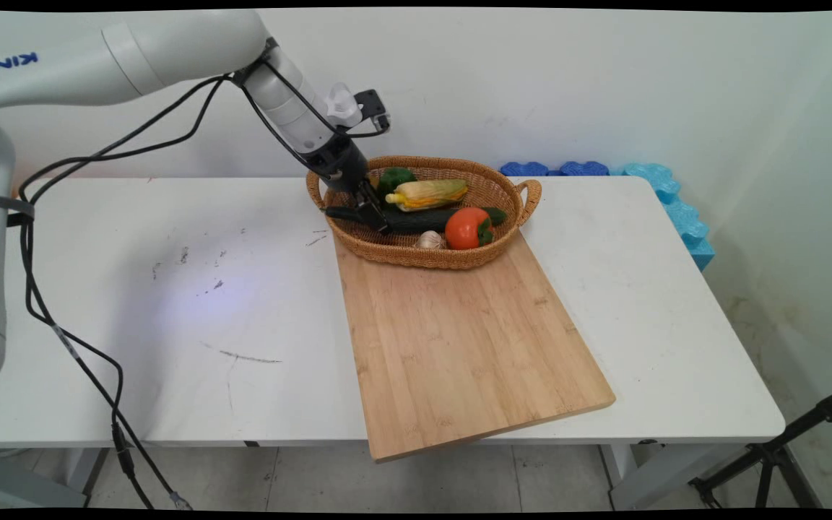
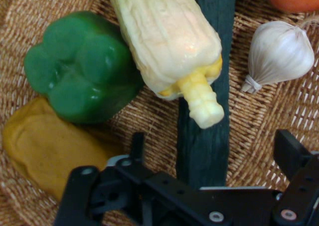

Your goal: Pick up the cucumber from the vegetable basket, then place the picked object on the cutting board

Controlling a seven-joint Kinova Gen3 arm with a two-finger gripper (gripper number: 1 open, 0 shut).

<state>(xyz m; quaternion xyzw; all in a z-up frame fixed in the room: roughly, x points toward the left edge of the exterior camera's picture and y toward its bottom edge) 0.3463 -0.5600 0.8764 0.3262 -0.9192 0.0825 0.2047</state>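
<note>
While the table (image 1: 170, 303) carries a long cutting board (image 1: 459, 339) toward its right half, the basket (image 1: 423, 253) stands on the board's far end, near the table's far edge. Inside it lie a cucumber (image 2: 207, 151), a corn cob (image 2: 169, 41), a green pepper (image 2: 82, 66), a tomato (image 1: 466, 228), a yellow-brown piece (image 2: 45, 146) and a garlic bulb (image 2: 279, 51). The claw (image 2: 209, 151) is low in the basket's left end, wide open and empty, one finger on each side of the cucumber's end. For a good grip, I judge it should stay centered over the cucumber and clear of the corn tip lying across it.
</note>
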